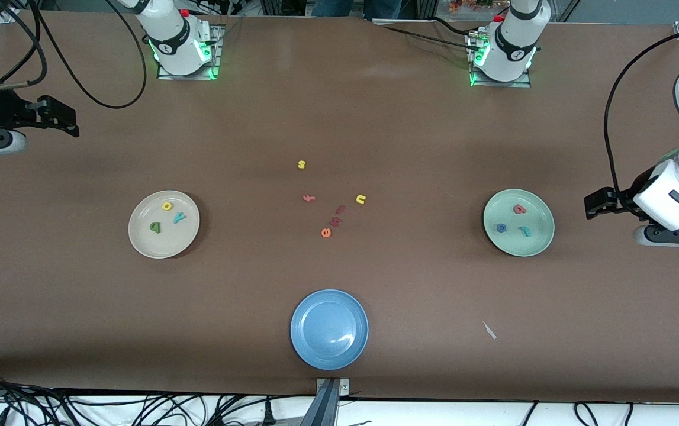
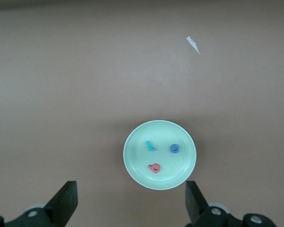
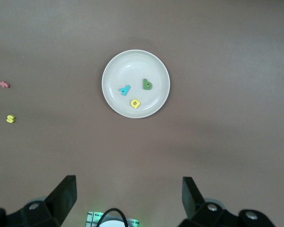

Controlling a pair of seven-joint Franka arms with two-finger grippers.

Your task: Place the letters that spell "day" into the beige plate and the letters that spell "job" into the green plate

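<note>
The beige plate (image 1: 148,241) lies toward the right arm's end of the table. In it are a yellow round letter (image 1: 167,206), a green stemmed letter (image 1: 155,226) and a teal "y" (image 1: 179,217). The green plate (image 1: 537,238) lies toward the left arm's end and holds a coral-red letter (image 1: 519,209), a blue "o" (image 1: 501,228) and a teal "j" (image 1: 525,231). My left gripper (image 2: 131,205) hangs open and empty, high up beside the green plate (image 2: 138,171). My right gripper (image 3: 129,198) hangs open and empty, high up beside the beige plate (image 3: 128,66).
Loose letters lie mid-table: a yellow "s" (image 1: 301,164), a coral "f" (image 1: 309,198), a yellow "n" (image 1: 361,199), two dark red pieces (image 1: 338,215) and an orange "e" (image 1: 326,232). A blue plate (image 1: 309,349) sits nearest the front camera, and a white scrap (image 1: 489,330) lies nearby.
</note>
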